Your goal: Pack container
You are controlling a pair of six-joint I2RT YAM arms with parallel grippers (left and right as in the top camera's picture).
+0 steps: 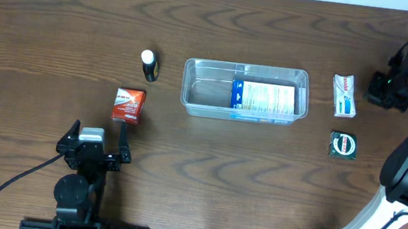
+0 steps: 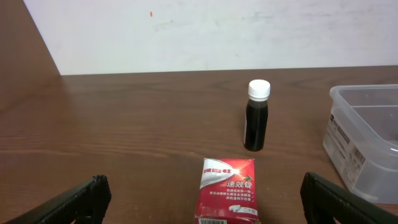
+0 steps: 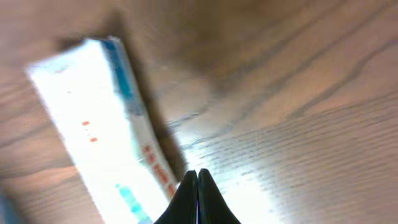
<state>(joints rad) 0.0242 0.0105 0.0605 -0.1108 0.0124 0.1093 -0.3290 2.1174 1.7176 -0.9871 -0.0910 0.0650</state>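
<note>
Right gripper (image 3: 198, 179): closest to the right wrist lens, its two dark fingertips pressed together with nothing between them, low over the brown wooden table (image 3: 298, 93); this view is blurred.
Container: clear plastic rectangular container (image 1: 205, 93) with rounded corners and a rim, lying lengthwise at the middle of the table between the two arms, where either arm could likely reach it.
Inside it: a white cardboard box with a blue band (image 1: 266, 98) lies flat in the right half. The left half is bare, so the packing looks partly done.
Right of the container: a long white-and-blue carton (image 1: 344, 95) lies near the short end wall but apart from it. The right gripper is near its right side, and the carton lies beside the closed tips, not in them. This is probably the next item for that arm, and the fingers would have to part before taking it.
Further right: a dark green square packet (image 1: 343, 144), nearer the robot than the carton and apart from it.
Left of the container: a small black bottle with a white cap (image 2: 257, 115), upright, near the container's left end.
Further left: a red cardboard box with white lettering (image 2: 228, 190), lying flat, nearer the robot than the bottle.
Left gripper (image 2: 205, 185): fingers spread wide and holding nothing, raised well above the table. The red box lies ahead in line with the gap, which suits a straight approach.
Risk: the upright bottle may tip if brushed.
</note>
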